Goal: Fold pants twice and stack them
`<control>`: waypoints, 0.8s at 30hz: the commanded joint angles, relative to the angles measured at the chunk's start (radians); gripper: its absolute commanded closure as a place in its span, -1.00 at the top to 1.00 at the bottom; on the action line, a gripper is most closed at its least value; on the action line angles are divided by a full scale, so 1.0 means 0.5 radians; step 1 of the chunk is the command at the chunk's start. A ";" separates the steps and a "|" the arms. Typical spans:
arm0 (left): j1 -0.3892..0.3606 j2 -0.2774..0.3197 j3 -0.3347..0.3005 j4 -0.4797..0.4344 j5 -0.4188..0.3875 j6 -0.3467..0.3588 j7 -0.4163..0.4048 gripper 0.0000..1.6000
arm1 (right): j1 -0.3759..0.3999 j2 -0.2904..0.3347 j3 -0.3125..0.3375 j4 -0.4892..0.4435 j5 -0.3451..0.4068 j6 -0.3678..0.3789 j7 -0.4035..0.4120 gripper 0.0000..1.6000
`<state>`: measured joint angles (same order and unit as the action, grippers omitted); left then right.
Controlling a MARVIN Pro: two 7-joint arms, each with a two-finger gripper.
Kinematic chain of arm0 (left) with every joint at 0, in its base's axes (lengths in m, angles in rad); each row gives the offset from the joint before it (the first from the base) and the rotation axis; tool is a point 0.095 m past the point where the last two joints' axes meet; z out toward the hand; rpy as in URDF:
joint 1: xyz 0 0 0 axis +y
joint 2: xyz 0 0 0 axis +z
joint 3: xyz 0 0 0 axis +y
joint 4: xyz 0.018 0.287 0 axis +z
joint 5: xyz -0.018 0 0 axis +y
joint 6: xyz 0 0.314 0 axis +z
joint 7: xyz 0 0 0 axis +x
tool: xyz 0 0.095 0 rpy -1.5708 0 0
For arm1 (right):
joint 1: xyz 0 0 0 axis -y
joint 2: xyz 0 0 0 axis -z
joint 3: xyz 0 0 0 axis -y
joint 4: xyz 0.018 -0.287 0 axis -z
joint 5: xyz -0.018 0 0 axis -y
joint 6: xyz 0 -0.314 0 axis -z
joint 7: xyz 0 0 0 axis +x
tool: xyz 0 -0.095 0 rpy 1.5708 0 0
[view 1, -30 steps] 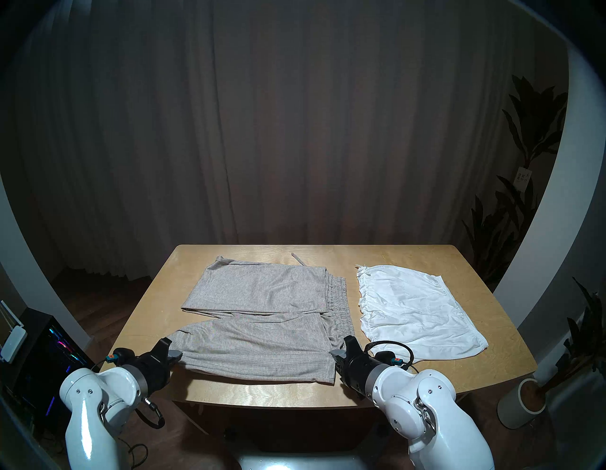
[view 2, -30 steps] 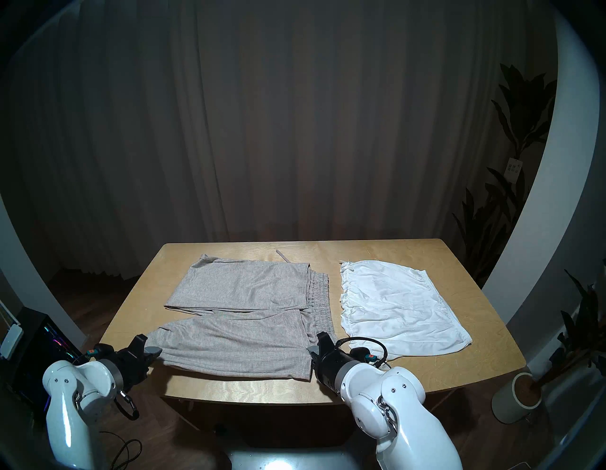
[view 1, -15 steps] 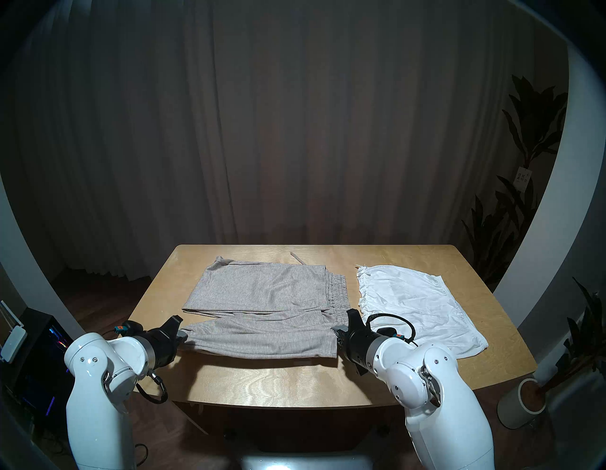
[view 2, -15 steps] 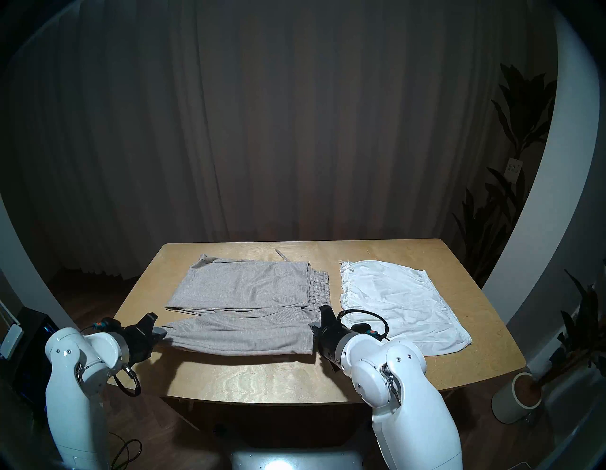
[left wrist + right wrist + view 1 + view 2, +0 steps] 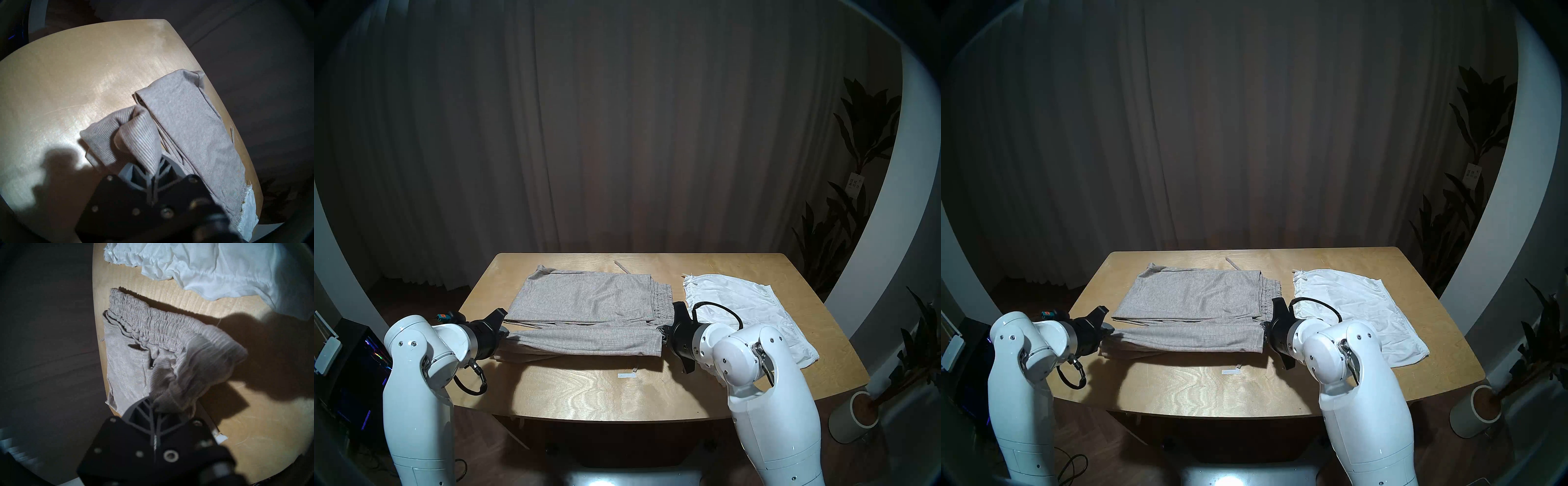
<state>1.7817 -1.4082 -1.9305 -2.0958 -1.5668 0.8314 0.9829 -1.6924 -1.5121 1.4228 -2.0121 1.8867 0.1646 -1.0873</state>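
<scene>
Left tool (image 5: 502, 334) and right tool (image 5: 663, 331) each clench an end of the grey pants' (image 5: 585, 298) near half, raised off the worktop (image 5: 585, 390). We judge the fold underway; next we carry it over the far half. White shorts (image 5: 751, 305) wait at right.

Glossy white shells on the left arm (image 5: 415, 400) and right arm (image 5: 768, 400), rounded at the joints, small dark screws dotted about. Black wrist housings, silver collars. Looped black cable (image 5: 717, 310) up top, teal-and-orange connector (image 5: 443, 318) on the left. Grey ribbed fingers (image 5: 163, 171) on black screwed plates.
</scene>
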 commanded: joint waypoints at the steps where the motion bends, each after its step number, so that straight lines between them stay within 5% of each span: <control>1: -0.220 0.062 0.022 0.030 0.013 -0.020 0.079 -1.00 | 0.233 -0.146 0.029 0.043 0.068 -0.133 -0.181 -1.00; 24: -0.617 0.138 0.204 0.363 0.079 -0.100 0.156 -1.00 | 0.651 -0.253 0.075 0.253 0.185 -0.462 -0.474 -1.00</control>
<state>1.5691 -1.3598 -1.8415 -1.9253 -1.5358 0.7944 1.0326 -1.4628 -1.6017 1.4594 -1.9078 1.9720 -0.0299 -1.3205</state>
